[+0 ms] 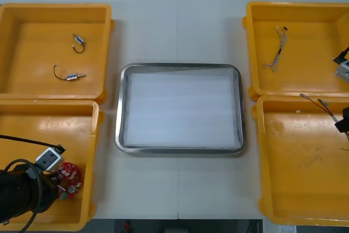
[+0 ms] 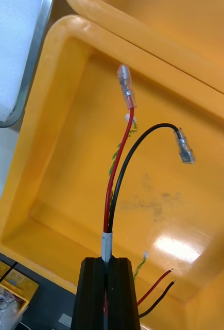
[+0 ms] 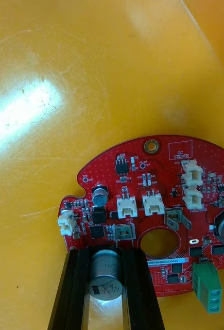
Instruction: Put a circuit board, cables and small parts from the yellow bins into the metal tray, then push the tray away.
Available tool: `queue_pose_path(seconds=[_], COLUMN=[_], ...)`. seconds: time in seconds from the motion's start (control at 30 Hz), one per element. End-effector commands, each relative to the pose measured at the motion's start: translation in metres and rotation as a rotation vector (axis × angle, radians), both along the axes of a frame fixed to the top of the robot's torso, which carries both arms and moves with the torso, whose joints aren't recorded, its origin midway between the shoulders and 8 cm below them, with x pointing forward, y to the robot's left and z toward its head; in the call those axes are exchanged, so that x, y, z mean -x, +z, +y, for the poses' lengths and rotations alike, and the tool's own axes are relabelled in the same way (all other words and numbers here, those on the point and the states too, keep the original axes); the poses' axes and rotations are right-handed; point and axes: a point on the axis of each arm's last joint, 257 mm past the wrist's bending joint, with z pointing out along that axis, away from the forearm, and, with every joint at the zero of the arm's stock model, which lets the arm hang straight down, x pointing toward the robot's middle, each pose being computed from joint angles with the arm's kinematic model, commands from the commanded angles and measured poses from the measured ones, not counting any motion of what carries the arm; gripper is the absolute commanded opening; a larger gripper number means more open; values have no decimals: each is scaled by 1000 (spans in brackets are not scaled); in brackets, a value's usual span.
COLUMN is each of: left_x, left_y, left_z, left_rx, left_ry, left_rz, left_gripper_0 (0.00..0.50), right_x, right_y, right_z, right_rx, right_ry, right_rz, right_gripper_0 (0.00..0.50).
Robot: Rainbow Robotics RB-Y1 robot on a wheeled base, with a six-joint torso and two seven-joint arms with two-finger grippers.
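My left gripper is down in the near left yellow bin, shut on the silver can-shaped part of the round red circuit board. The board lies by the arm in the front view. My right gripper is shut on a red and black cable and holds it up over the near right bin. The cable's two clear-sleeved ends point toward the table's middle, and the gripper sits at the table's right edge. The metal tray, white inside, lies in the middle with nothing in it.
The far left bin holds two small metal parts with black leads. A thin cable bundle lies in the far right bin. A green and yellow twisted wire is part of the cable in my right gripper.
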Motion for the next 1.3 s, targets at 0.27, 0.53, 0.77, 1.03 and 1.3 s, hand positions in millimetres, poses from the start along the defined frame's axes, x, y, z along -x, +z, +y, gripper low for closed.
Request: queue_pose_path(seconds=[0.27, 0.53, 0.77, 1.03, 1.3], left_x=[-4, -18, -30, -38, -43], left_y=[16, 73, 109, 147, 190], left_z=[11, 21, 42, 48, 49], left_rx=[-31, -51, -58, -8, 46], left_ry=[-19, 30, 95, 161, 293], left_rz=[-3, 1, -12, 12, 47], left_gripper_0=[0, 0, 0, 0, 0], right_x=[-11, -18, -22, -23, -29], right_y=[14, 18, 21, 21, 24], right_z=[24, 36, 38, 38, 35], right_rx=[36, 35, 34, 39, 47], right_ry=[-51, -22, -15, -11, -22], right_rz=[-29, -49, -67, -73, -99], right_gripper_0=[0, 0, 0, 0, 0])
